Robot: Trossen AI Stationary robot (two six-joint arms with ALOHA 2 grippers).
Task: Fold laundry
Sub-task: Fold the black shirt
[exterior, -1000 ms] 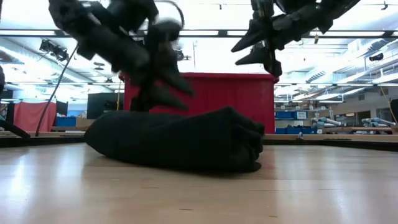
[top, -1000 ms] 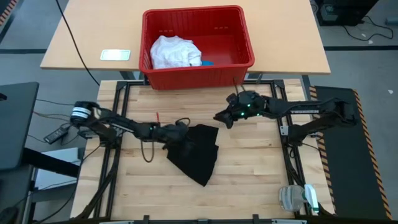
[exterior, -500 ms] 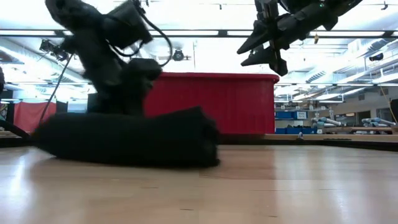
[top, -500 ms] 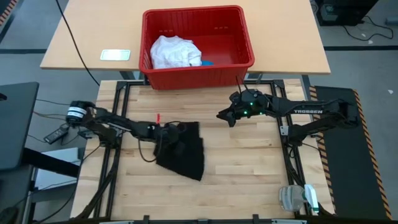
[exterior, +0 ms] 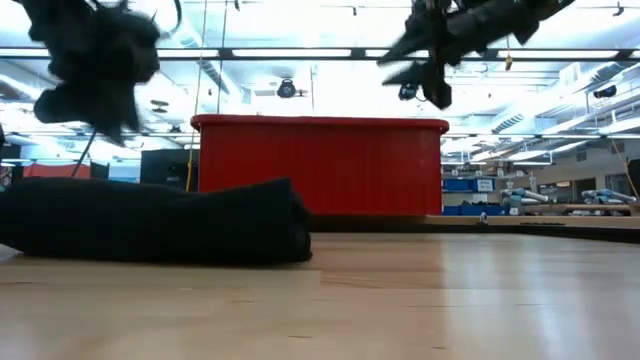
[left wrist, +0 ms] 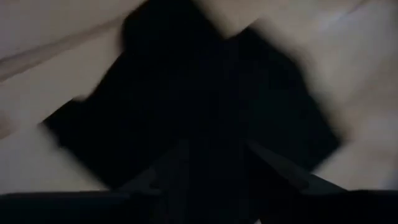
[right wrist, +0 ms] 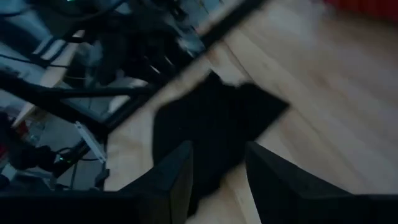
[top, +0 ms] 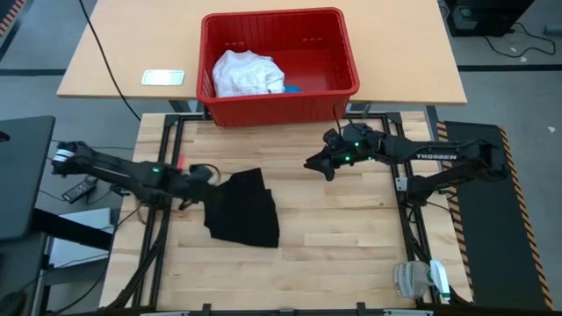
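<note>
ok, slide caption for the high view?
Left gripper at the black garment's edge; right gripper hovers; white T-shirt in red basket.

Bare table [top: 351, 228] right of black garment [top: 243, 209]

"TROSSEN" in white letters on the right arm [top: 430, 156]; nothing else legible.

Bright ceiling strip lights glare in the low view; both wrist views are dim and motion-blurred.
</note>
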